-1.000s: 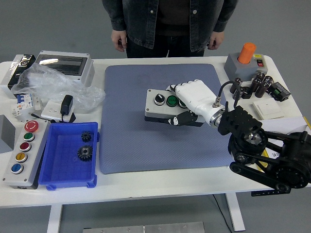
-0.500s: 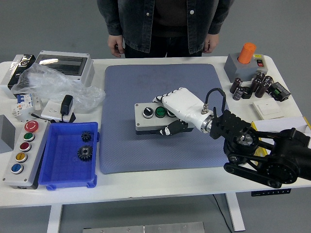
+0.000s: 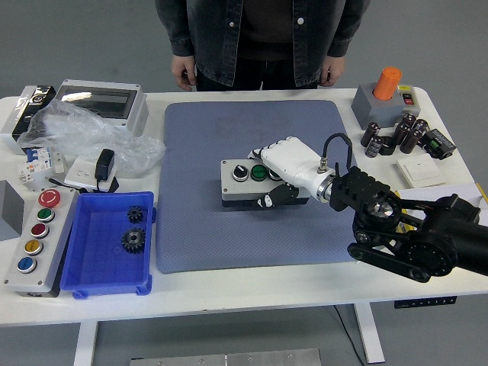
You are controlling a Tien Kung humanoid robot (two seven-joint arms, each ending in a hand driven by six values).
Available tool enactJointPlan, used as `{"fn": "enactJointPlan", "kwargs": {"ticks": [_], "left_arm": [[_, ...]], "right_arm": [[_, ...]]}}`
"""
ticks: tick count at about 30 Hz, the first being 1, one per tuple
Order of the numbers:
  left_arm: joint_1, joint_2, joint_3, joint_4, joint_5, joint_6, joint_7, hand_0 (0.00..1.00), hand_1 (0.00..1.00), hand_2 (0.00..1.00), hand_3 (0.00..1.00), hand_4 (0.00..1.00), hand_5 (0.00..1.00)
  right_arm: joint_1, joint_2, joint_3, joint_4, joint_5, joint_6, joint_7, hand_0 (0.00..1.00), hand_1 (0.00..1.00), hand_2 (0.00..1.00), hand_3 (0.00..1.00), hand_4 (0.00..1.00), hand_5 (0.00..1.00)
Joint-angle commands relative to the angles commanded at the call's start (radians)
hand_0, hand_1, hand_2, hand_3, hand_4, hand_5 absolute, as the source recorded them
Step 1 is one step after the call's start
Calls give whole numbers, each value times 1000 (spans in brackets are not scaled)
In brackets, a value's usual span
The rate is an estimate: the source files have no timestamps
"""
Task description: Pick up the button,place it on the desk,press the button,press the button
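Button box (image 3: 248,181) now slightly rightward on grey mat (image 3: 206,229), right hand (image 3: 288,171) clamped over its right end.

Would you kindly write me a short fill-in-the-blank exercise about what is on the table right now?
1. The white right robot hand grips the grey push-button box, which sits on the blue-grey ____.
2. Two black gears lie inside the ____ plastic bin.
3. The grey five-button control panel has a ____ mushroom button nearest its far end.

Missing words: mat; blue; red
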Motion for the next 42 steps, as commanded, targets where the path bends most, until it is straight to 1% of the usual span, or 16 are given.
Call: {"fn": "enactJointPlan", "kwargs": {"ticks": [11,12,30,35,36,41,42], "left_arm": [[-2,0,-2,-1,2,1,-1,685,702,633,637,645,349],[-2,0,-3,-1,3,1,-1,685,702,634,638,646,348],[-8,2,-5,-2,8,3,-3,685,703,633,638,647,344],[-5,1,2,0,-1,2,-2,685,703,633,638,647,344],[-5,1,3,0,-2,2,-2,685,703,633,638,647,341],[-6,0,6,1,-6,2,-2,685,703,633,638,647,341],[-6,-1,6,1,-6,2,-2,685,703,633,638,647,343]], "right_arm": [[-1,7,-17,-17,13,1,6,476,608,621,367,538,47],[-1,8,-18,-18,14,1,6,507,620,624,371,543,47],[-6,15,-28,-33,30,6,7,511,626,640,378,564,57],[-7,16,-28,-37,39,13,11,511,626,640,378,564,57],[-7,17,-28,-37,40,14,12,524,630,652,379,569,61],[-9,16,-30,-38,47,33,11,524,630,652,379,569,61],[-10,16,-29,-38,46,36,11,565,634,662,465,645,89]]}}
